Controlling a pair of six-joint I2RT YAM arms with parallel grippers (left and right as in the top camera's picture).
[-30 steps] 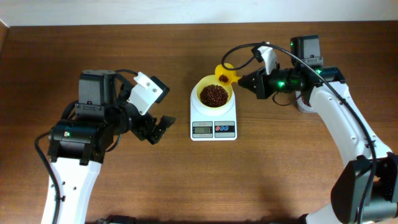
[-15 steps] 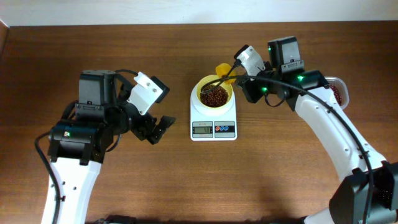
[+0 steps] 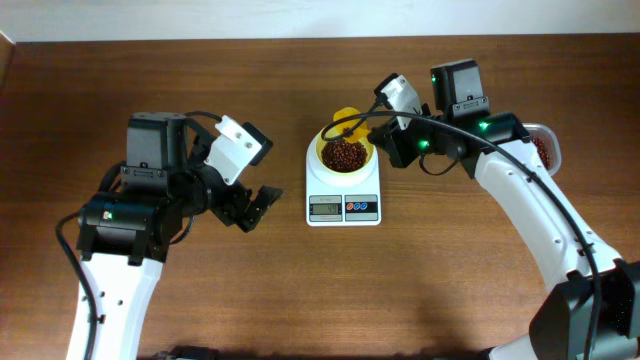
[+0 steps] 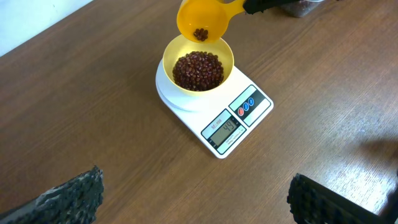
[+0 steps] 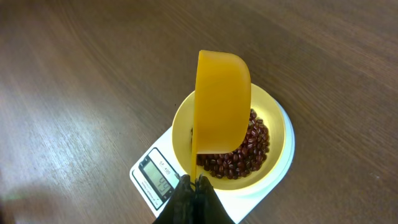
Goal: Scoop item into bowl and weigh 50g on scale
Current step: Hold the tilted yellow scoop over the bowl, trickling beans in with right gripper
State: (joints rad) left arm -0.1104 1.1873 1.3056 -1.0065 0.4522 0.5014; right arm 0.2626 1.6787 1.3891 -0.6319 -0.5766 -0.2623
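Yellow plastic scoop (image 4: 200, 17), clamped in the right gripper (image 5: 194, 185), tilts at twelve o'clock of the pale round bowl (image 4: 228, 57); trickle its few red-brown beans (image 4: 200, 33) slowly, watching the white scale (image 4: 252, 93).

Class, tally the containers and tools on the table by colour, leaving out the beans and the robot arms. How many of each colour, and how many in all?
Yellow: 2 (bowl, scoop)
White: 1 (scale)
Clear: 1 (tub, partly hidden behind the right arm)
Total: 4
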